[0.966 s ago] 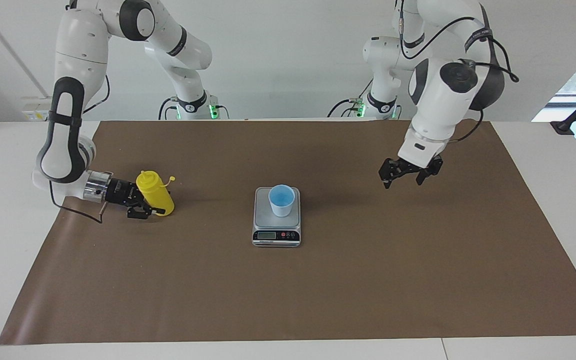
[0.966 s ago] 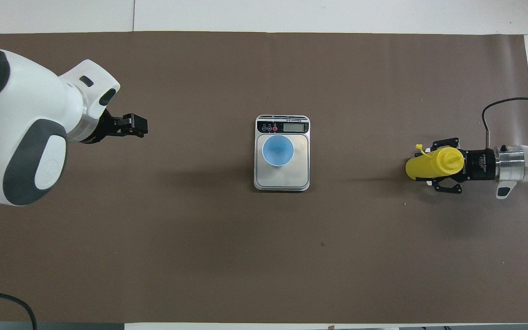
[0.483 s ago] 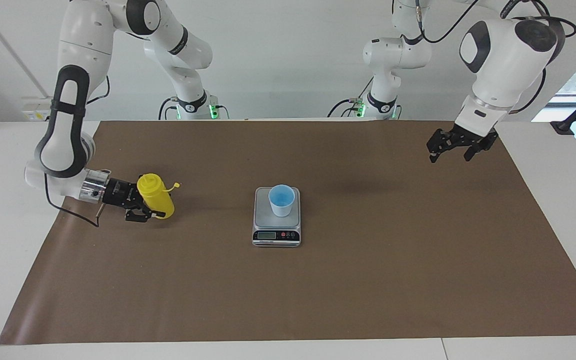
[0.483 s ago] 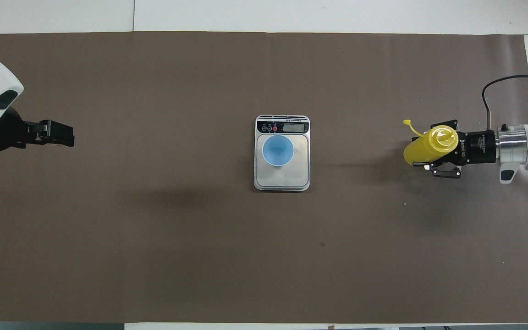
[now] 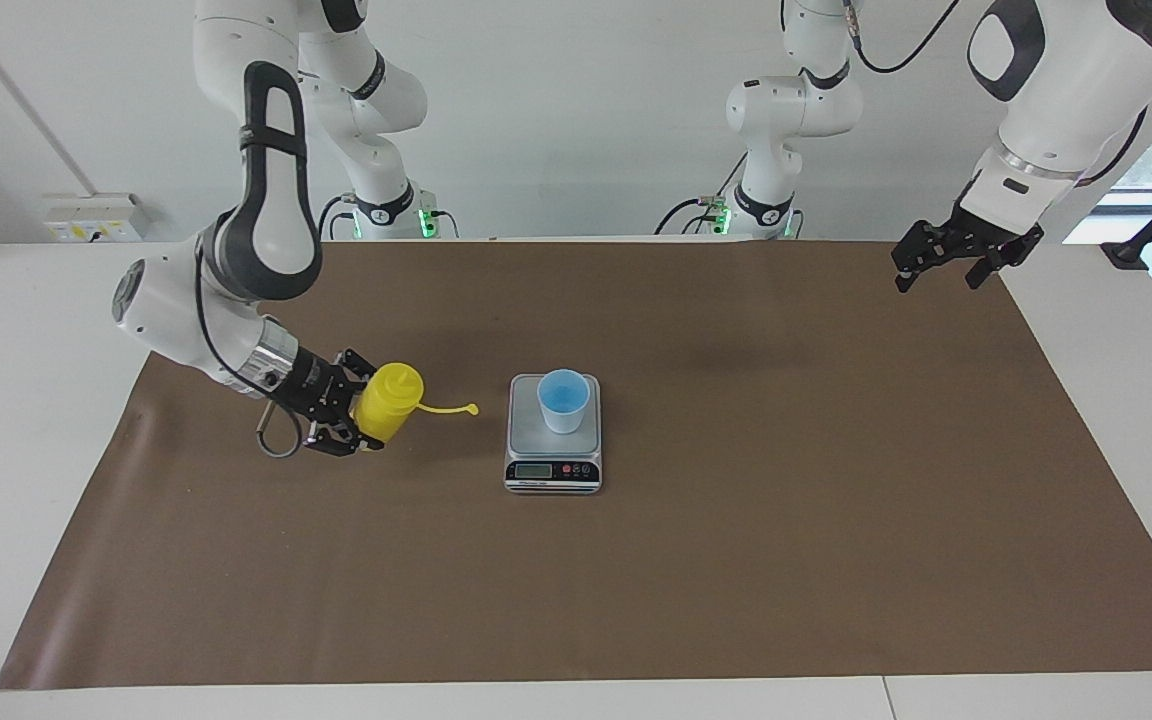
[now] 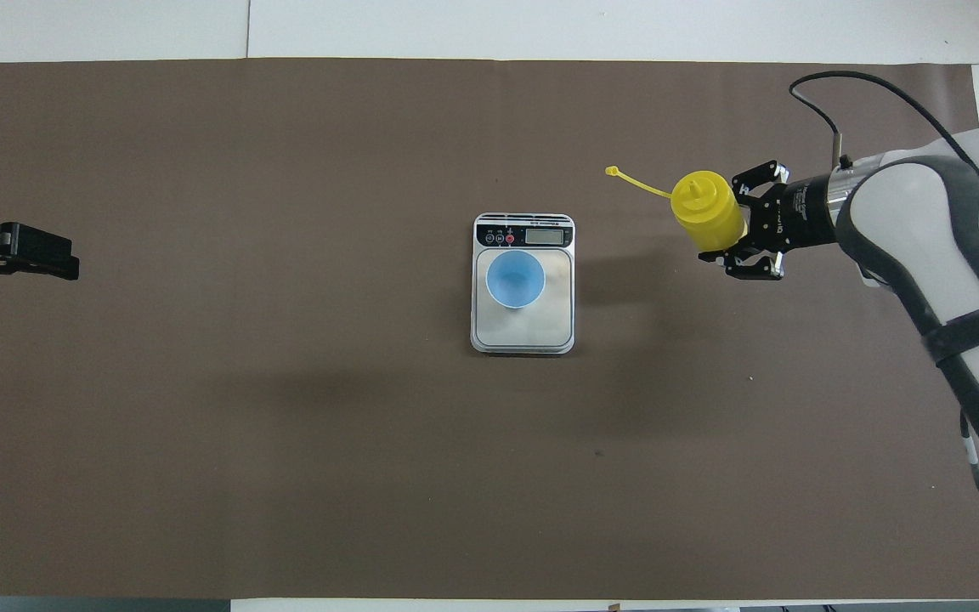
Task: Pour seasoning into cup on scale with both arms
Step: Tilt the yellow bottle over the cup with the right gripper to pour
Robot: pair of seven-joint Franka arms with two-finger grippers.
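The yellow seasoning bottle (image 5: 391, 395) is held in my right gripper (image 5: 364, 428), which is shut on its lower body. The bottle is tilted and off the mat, beside the scale toward the right arm's end. Its tethered cap (image 5: 471, 408) sticks out toward the scale. In the overhead view the bottle (image 6: 706, 212) and right gripper (image 6: 736, 225) show too. The light blue cup (image 5: 563, 400) stands upright on the scale (image 5: 553, 470), seen from above as cup (image 6: 516, 278) on scale (image 6: 540, 327). My left gripper (image 5: 956, 262) is open and empty, raised over the mat's edge at the left arm's end; it also shows in the overhead view (image 6: 31, 255).
A brown mat (image 5: 736, 550) covers most of the white table. The scale's display faces away from the robots. A white socket box (image 5: 96, 215) sits at the table's edge near the right arm.
My right gripper has lifted the bottle off the mat and carried it toward the scale. My left gripper has risen and drawn back toward the left arm's end of the table.
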